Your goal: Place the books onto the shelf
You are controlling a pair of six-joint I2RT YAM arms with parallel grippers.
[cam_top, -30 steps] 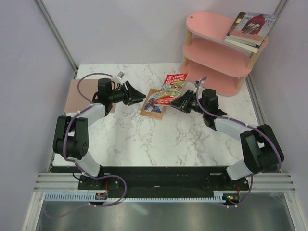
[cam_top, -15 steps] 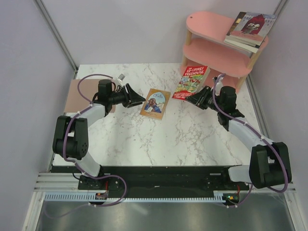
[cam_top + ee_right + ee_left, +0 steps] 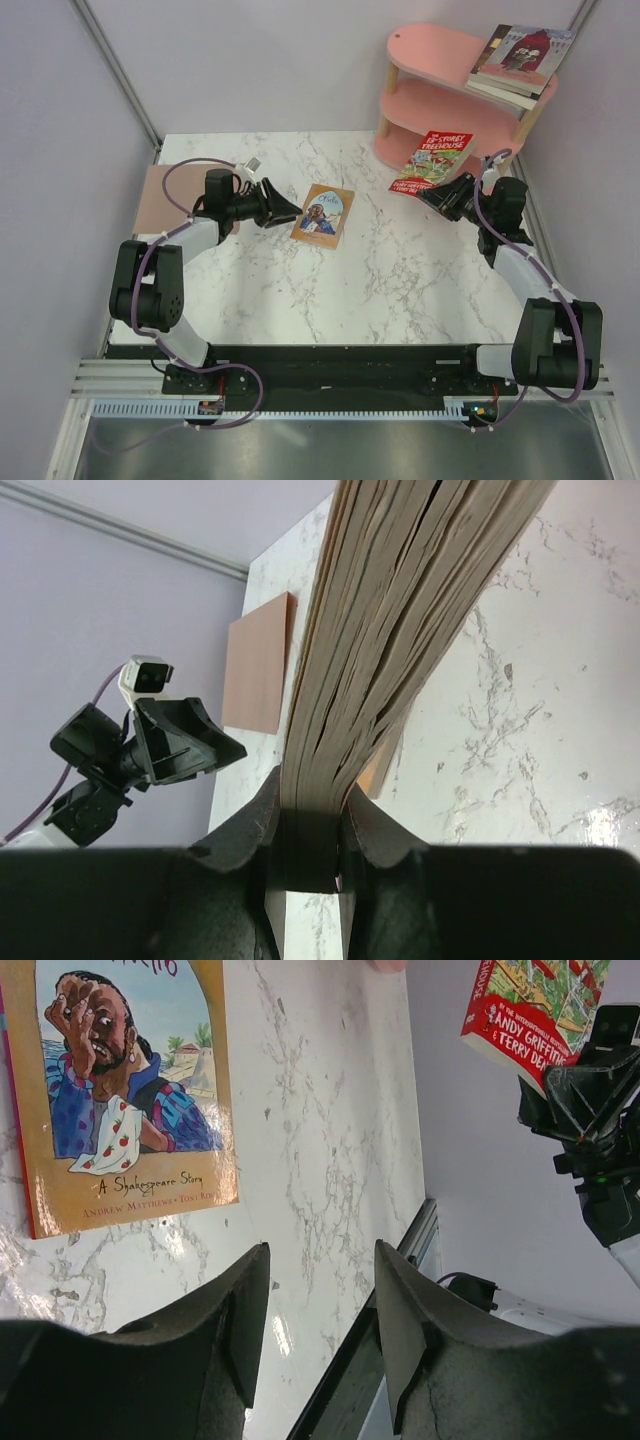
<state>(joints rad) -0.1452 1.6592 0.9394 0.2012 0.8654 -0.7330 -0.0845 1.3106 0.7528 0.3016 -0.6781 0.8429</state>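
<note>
- Pinched narrow with the right gripper (image 3: 447,194) on the lower edge of the red Treehouse book (image 3: 432,160), page block wedged tight between the jaws in the wrist view.
- Held that book up off the bench (image 3: 400,270), cover facing the overhead camera, long axis running from the gripper up and away, title end leading.
- Found the shelf (image 3: 440,105) right beyond that leading end, at the far right corner. Right arm by far the nearer. Could not tell from above whether book and lower board touched.
- Spotted a stack of books (image 3: 520,60) already lying on the top board.
- Judged the coming move as a slide along the book's own length onto a board, between the posts. Flagged a leading corner catching a board edge as the risk.
- Over on the other side: left gripper (image 3: 290,210) part-open, nothing between the jaws, low over the marble and aimed rightward.
- Saw the tan book (image 3: 324,213) flat and cover up just past those fingertips, long axis roughly front to back, title end toward the far edge. Left arm the nearer.
- Noted a brown mat (image 3: 150,195) at the left edge, behind that arm.
</note>
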